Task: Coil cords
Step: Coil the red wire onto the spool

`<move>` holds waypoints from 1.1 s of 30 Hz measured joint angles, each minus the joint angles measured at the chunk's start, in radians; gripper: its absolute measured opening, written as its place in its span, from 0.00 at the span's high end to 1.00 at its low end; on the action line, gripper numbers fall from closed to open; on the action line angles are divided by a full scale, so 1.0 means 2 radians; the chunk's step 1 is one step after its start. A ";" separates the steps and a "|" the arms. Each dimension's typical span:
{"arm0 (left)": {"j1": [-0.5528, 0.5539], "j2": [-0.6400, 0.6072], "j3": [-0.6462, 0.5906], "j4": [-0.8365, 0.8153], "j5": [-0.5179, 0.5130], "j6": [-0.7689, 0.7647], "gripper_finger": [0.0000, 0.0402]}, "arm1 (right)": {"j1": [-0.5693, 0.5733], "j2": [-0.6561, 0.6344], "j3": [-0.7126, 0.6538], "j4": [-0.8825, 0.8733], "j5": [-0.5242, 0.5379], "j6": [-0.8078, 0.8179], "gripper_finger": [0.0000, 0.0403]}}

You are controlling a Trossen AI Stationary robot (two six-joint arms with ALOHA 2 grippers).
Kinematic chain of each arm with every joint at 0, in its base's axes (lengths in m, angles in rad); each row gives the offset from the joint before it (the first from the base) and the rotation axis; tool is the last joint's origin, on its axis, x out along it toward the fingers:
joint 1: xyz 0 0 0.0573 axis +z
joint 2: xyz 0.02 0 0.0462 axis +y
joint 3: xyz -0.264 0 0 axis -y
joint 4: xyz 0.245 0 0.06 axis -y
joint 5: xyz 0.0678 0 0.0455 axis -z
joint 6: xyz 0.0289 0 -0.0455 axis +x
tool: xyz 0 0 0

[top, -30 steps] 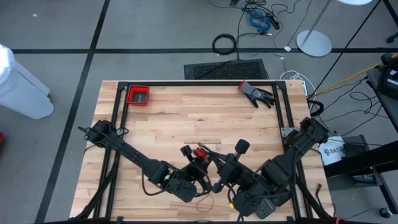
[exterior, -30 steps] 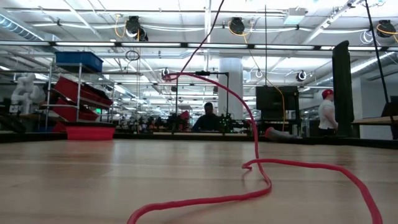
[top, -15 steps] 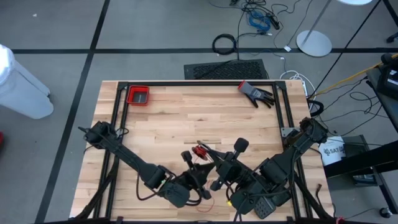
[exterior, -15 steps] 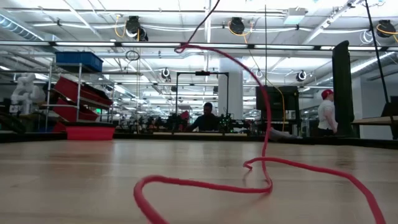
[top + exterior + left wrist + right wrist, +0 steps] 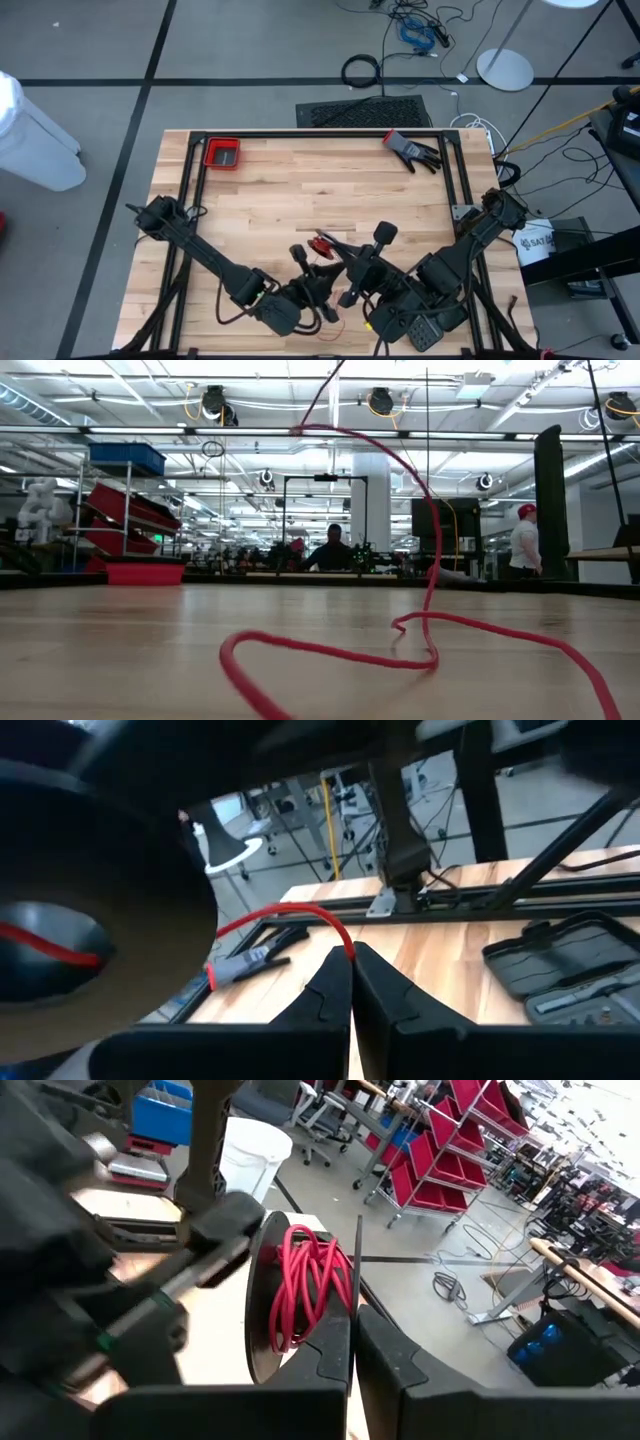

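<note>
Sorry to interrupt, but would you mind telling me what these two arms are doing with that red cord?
The arms are winding a thin red cord onto a small black disc. The right pincer is shut on the disc, which already carries several red turns, near the table's front middle. The left pincer is shut on the cord right beside it, feeding the free length. A good deal of cord is not yet wound: it rises in a tall arc and lies in loose loops on the wood.
</note>
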 joint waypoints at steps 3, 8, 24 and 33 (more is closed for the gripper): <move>-0.009 0.000 0.000 0.032 0.000 0.037 1.00 | -0.001 0.000 0.000 -0.013 -0.001 0.004 1.00; -0.028 -0.001 0.000 0.082 -0.001 0.099 1.00 | -0.006 0.000 0.000 -0.037 -0.015 0.019 1.00; -0.088 -0.041 0.000 0.095 -0.139 0.203 1.00 | -0.013 0.000 0.000 -0.050 -0.092 0.004 1.00; -0.101 -0.043 0.000 0.082 -0.211 0.280 1.00 | -0.009 -0.017 0.000 -0.049 -0.165 -0.010 1.00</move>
